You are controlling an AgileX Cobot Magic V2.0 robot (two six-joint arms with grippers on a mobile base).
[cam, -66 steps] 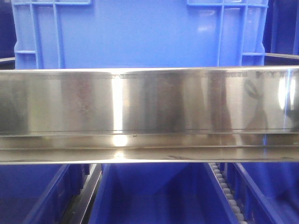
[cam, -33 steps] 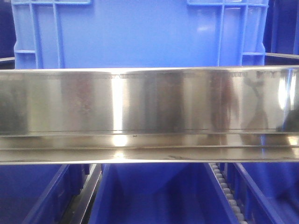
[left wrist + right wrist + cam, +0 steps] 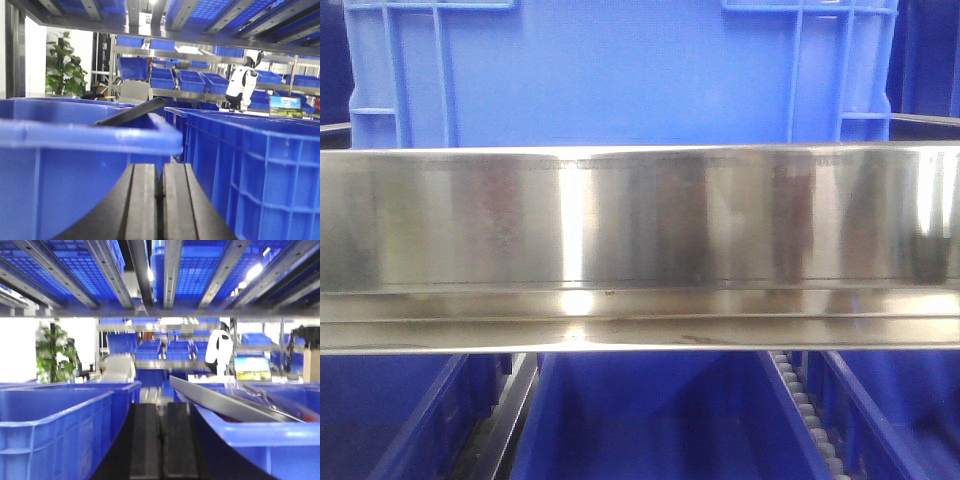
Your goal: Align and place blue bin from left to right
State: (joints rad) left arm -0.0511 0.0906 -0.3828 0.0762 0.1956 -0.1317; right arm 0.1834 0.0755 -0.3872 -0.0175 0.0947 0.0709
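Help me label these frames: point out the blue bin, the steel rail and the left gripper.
blue bin (image 3: 620, 70): front view, smooth flat side wall.
steel rail (image 3: 640, 230): front view, middle of its polished face.
left gripper (image 3: 161, 170): left wrist view, seam between its closed fingertips.

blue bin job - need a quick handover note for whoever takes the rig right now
Left gripper: shut, empty.
Right gripper: shut, empty. Both sit low among bins.
Blue bin: upright behind the steel rail, about centred in the front view, held by neither gripper.
Done: alignment cannot be confirmed from these views.
Left: probably check its line against the row and nudge it if off.
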